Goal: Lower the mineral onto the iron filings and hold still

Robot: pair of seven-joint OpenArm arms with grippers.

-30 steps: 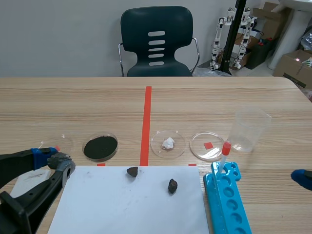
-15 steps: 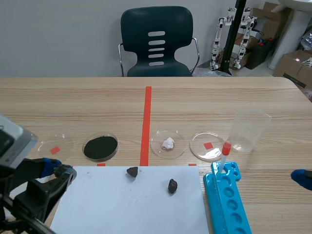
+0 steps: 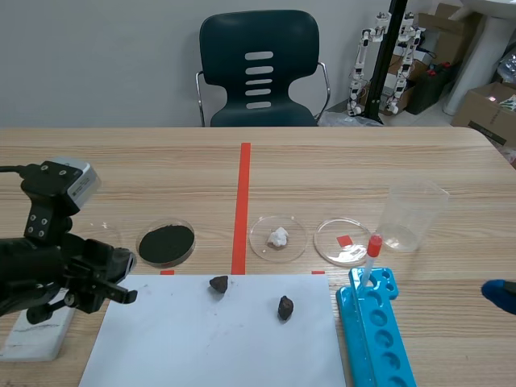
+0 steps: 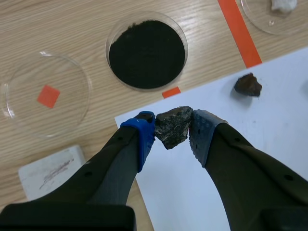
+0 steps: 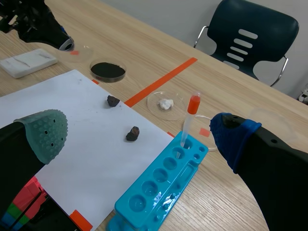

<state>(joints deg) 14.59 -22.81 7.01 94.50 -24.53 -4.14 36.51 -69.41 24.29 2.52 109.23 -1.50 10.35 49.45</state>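
Observation:
In the left wrist view my left gripper [image 4: 173, 126] is shut on a dark grey mineral chunk [image 4: 171, 131], held over the far left corner of the white paper [image 4: 250, 139]. The dish of black iron filings [image 4: 147, 54] lies ahead of the fingers, apart from the mineral. From the scene view the left gripper [image 3: 119, 279] sits just short and left of the filings dish [image 3: 166, 243]; the held mineral is not distinguishable there. My right gripper [image 5: 139, 136] is open and holds nothing, only its blue tip [image 3: 500, 295] showing at the table's right edge.
Two more dark minerals [image 3: 218, 283] [image 3: 285, 307] lie on the paper [image 3: 214, 339]. Beyond it stand a dish with a white lump [image 3: 278, 237], a dish [image 3: 344, 242] over a red mark and a clear beaker [image 3: 411, 214]. A blue tube rack [image 3: 375, 334] holds a red-capped tube [image 3: 373, 251]. A white tile [image 3: 32, 339] lies under the left arm.
The left arm has lowered and turned, its wrist camera now showing above the table. Its gripper has shifted slightly right toward the paper's corner. The right arm has not moved.

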